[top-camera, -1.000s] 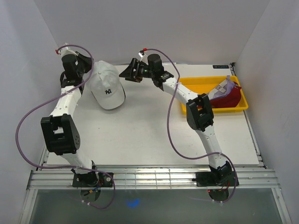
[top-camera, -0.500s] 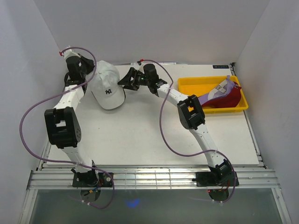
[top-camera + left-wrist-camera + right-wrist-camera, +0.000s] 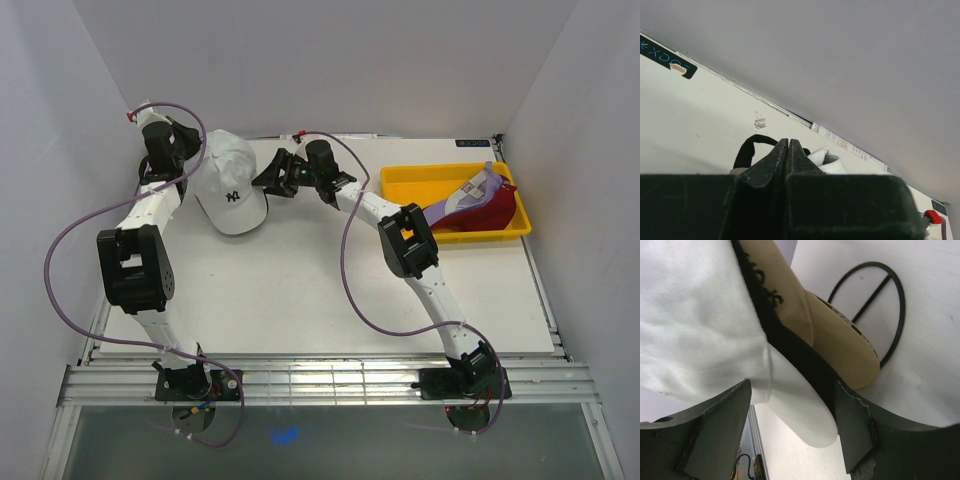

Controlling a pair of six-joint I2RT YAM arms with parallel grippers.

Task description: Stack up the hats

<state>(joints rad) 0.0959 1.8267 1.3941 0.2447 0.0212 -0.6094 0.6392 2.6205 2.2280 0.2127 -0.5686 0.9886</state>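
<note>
A: Hats: where do they lie?

B: The white cap [image 3: 232, 185] sits on top of a black cap [image 3: 790, 347] and a tan cap [image 3: 840, 347], near the worktop's far left corner. The purple cap [image 3: 478, 187] and the red cap [image 3: 497, 210] lie in the yellow tray [image 3: 420, 176] at the far right corner.

A: And the grippers?

B: The right gripper [image 3: 791, 392] stands open, just beside the stack. Behind the crown, the left gripper [image 3: 788, 142] is closed; whether it pinches cloth I cannot tell. I judge the white cap is being settled. The next move calls for letting go and fetching the purple cap.
</note>
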